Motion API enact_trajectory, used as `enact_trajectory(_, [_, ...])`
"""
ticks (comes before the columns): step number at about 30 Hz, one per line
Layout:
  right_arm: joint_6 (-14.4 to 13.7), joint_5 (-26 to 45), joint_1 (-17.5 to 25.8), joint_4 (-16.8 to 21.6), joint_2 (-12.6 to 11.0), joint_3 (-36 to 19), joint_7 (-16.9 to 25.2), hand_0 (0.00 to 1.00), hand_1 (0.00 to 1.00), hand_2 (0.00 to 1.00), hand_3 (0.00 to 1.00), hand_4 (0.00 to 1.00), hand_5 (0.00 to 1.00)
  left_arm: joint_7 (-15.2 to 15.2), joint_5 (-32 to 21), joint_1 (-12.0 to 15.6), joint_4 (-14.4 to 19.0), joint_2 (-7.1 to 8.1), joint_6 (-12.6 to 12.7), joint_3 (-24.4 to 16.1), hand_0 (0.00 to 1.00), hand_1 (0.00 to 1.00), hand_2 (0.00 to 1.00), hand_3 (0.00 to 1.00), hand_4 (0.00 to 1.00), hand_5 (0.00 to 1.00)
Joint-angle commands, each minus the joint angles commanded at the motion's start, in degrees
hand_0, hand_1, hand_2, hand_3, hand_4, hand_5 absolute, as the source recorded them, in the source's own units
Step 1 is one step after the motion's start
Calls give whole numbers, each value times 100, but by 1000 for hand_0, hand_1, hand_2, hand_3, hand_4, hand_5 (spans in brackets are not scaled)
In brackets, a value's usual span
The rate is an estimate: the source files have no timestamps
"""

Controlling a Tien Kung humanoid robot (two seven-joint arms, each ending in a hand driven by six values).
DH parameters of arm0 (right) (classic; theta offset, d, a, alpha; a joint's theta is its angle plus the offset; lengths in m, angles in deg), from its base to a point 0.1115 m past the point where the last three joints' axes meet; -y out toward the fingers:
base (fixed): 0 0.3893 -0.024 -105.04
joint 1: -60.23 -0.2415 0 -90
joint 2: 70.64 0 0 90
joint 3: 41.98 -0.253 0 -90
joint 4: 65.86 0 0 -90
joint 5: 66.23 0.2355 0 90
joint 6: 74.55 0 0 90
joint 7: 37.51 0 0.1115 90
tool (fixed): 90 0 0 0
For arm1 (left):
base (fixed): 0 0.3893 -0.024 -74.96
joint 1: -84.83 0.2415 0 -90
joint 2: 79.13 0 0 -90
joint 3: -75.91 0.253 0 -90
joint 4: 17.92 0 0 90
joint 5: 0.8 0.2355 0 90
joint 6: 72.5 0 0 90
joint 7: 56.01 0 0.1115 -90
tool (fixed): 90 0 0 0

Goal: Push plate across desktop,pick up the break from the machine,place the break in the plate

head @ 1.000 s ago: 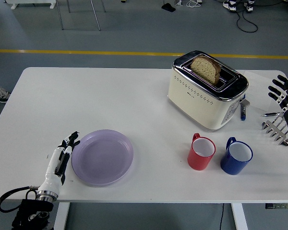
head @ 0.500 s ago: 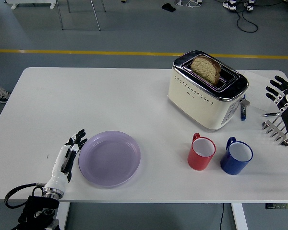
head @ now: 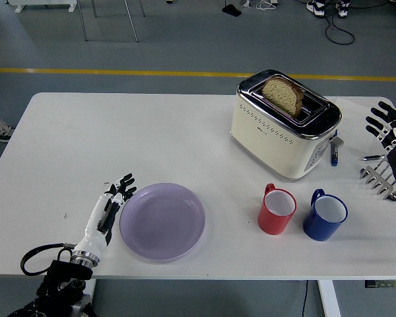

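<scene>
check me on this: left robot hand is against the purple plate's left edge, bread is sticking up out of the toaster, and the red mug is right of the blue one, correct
One detail is off. In the head view the red mug stands left of the blue mug, not right. The left robot hand at the purple plate and the bread in the toaster are right.

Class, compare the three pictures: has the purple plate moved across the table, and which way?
Yes. The purple plate has slid right, toward the red mug, pushed by the left hand at its left rim.

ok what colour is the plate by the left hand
Pale lilac plate, clearest in the head view.
</scene>
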Motion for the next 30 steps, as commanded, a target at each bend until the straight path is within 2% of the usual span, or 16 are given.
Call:
enact_trajectory(13, [-5,4,51,-3,-8,39,-1,897,801,823,802,551,607,-49,-136,-101,-79,-120,-177,75,845,859,924,891,547,998])
enact_trajectory(14, [-6,4,56,-2,-8,36,-1,897,801,823,802,551,607,-61,-128,-114,-80,-122,-196,83,834,850,905,835,546,998])
enact_trajectory(30, [-15,15,59,17,-7,31,0,897,801,822,802,551,607,-163,-248,-238,-114,-154,-424,207,816,837,883,822,545,998])
